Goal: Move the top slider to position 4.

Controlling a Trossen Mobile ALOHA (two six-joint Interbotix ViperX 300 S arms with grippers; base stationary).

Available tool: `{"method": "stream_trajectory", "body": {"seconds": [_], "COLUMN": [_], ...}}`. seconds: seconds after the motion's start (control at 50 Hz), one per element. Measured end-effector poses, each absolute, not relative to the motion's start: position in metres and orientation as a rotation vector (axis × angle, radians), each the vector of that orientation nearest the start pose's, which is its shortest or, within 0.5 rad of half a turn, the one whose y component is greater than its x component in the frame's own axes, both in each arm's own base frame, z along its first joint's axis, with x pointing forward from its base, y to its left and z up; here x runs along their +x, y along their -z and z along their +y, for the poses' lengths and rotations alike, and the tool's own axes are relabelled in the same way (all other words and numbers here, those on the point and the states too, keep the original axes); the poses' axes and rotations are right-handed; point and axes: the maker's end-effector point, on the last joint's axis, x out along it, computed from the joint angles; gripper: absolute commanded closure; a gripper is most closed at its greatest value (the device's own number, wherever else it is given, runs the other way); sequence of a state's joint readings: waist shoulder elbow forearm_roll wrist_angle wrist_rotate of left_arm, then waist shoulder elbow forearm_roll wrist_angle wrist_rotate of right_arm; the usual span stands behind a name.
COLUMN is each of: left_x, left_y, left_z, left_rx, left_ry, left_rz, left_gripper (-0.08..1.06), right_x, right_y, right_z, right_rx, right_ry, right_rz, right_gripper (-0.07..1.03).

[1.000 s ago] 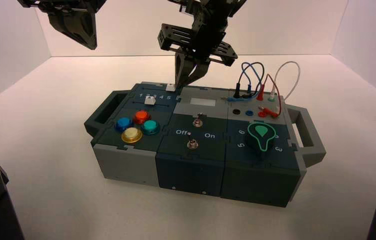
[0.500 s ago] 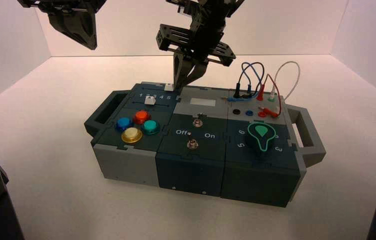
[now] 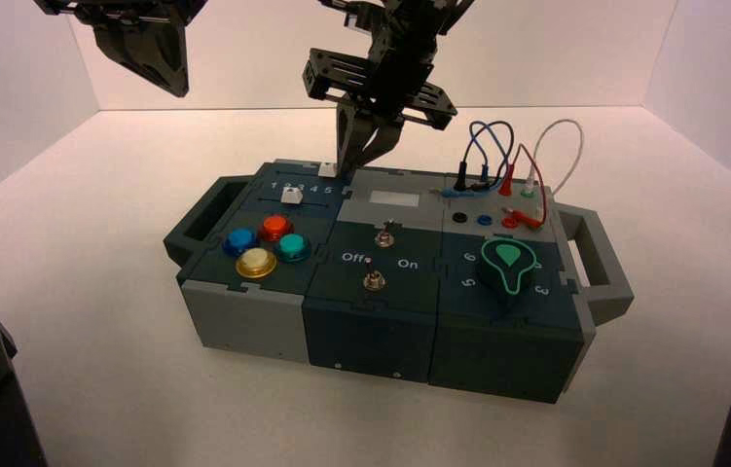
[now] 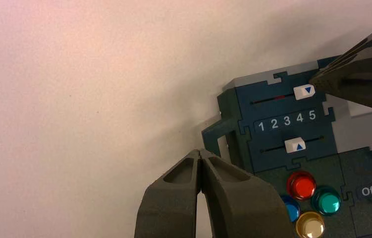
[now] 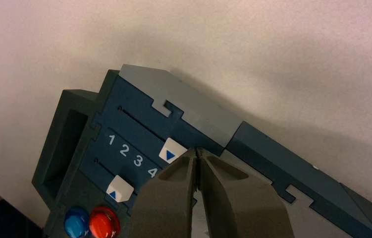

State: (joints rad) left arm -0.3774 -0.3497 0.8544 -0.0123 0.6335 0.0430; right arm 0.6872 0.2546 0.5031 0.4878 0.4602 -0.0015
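Note:
The top slider (image 4: 304, 91) is a small white knob with a blue arrow, in the far track of the dark teal panel. Its arrow points between the printed 4 (image 4: 299, 118) and the 5, nearer the 5. My right gripper (image 5: 197, 151) is shut with nothing in it. Its tips stand right beside the knob (image 5: 173, 150) on the 5 side, and I cannot tell whether they touch. In the high view the right gripper (image 3: 354, 161) hangs over the box's back left corner by the knob (image 3: 328, 169). My left gripper (image 4: 201, 153) is shut and parked high at the left (image 3: 162, 68).
A second white slider knob (image 4: 295, 146) sits near the 3 and 4 in the nearer track. Red (image 3: 275, 228), blue, teal and yellow buttons lie in front of the sliders. Toggle switches (image 3: 385, 236), a green dial (image 3: 508, 265) and looped wires (image 3: 507, 161) fill the box's middle and right.
My right gripper has shifted very slightly to the left beside the top slider. The slider knob has slid very slightly left, and the left arm has not visibly moved.

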Motion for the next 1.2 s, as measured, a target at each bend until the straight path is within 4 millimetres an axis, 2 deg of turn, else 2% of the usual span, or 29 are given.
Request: {"method": "stream_trajectory", "body": {"seconds": [1.2], "left_x": [0.2687], "left_y": [-0.1234], "left_z": [-0.1076], "left_rx": [0.238], "left_ry": [0.359], "left_rz": [1.123], "left_gripper": [1.00], "right_x": [0.3038], "right_y": [-0.0382], "right_z": [0.3004], "right_rx": [0.079], "right_ry": [-0.522], "right_rz": [1.316], "right_gripper": [0.98]}}
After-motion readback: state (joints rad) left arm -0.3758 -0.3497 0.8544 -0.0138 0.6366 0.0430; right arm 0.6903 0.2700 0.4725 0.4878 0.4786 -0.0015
